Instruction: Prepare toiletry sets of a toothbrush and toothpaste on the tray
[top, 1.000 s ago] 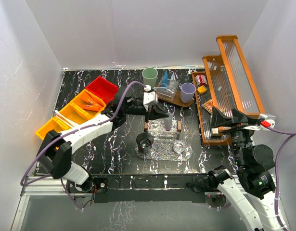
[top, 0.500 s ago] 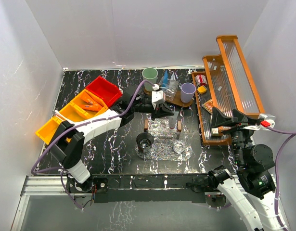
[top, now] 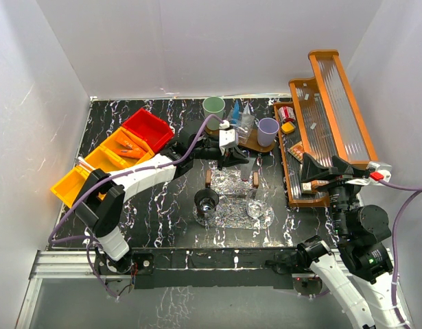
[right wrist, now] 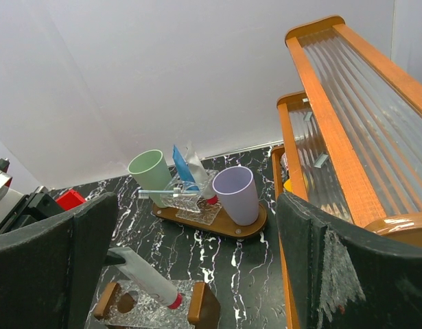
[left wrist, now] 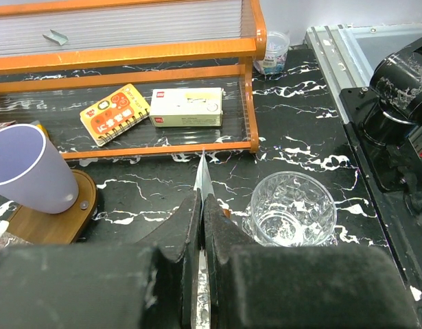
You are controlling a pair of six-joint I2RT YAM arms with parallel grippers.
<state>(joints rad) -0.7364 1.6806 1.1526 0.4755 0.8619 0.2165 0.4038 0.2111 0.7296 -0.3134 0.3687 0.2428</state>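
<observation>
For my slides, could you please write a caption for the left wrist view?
Left gripper pinching a pale tube, with a lilac cup and a clear glass on either side.

White walls (top: 217, 41), black marbled tabletop (top: 162, 212)

A green cup (top: 213, 106) and a lilac cup (top: 267, 129) stand on a wooden tray (right wrist: 246, 229) by the far edge of the bench (top: 162, 212) — blue tube (right wrist: 180, 161) and pale toothbrush (right wrist: 162, 192) between them. Mid-bench stands an upright clear glass cup (top: 256, 209), with a white red-capped tube (right wrist: 147, 275) held tilted nearby.
</observation>
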